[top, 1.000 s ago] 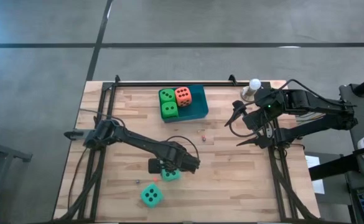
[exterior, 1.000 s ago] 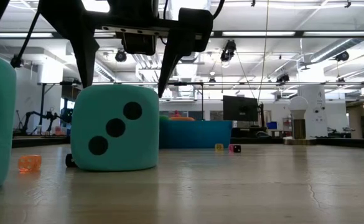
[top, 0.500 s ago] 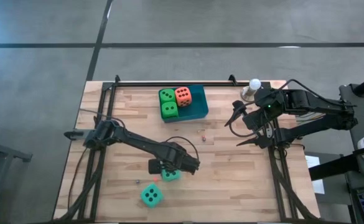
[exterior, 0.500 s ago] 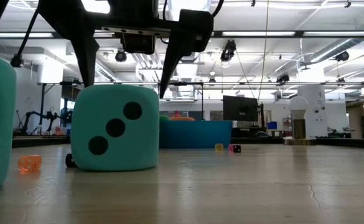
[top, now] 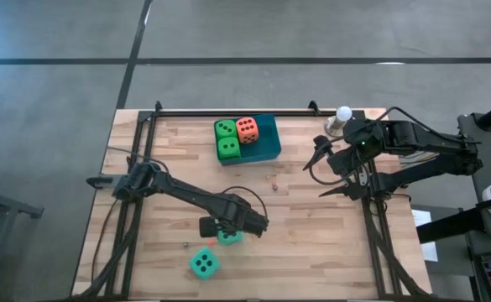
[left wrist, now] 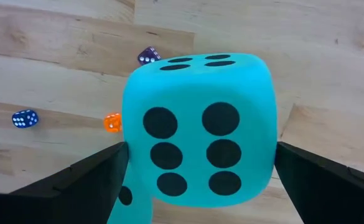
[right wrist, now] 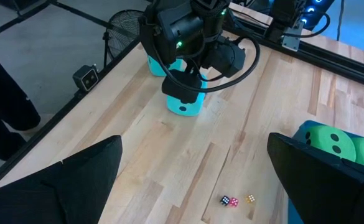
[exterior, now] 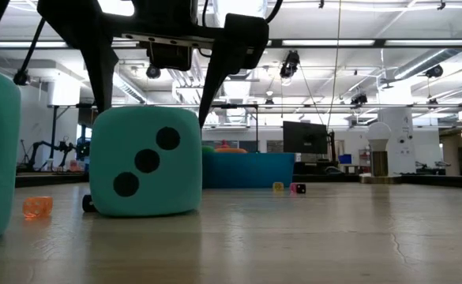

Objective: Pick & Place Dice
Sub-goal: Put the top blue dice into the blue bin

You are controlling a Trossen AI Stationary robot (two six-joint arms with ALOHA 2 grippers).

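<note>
Teal die (left wrist: 200, 127) sits between the open left tool's (exterior: 153, 91) fingers.

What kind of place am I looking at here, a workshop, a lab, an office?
Most likely a robotics lab in a big open hall. Two dark robot arms are mounted at a wooden table on a bare concrete floor, the low view shows strip ceiling lights, and a monitor stands behind the table.

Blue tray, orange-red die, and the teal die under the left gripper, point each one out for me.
blue tray (top: 267, 141): high view, on its bare right part.
orange-red die (top: 247, 128): high view, on its top face.
teal die (left wrist: 197, 130): left wrist view, on its six-pip face, between the left gripper's open fingers.
</note>
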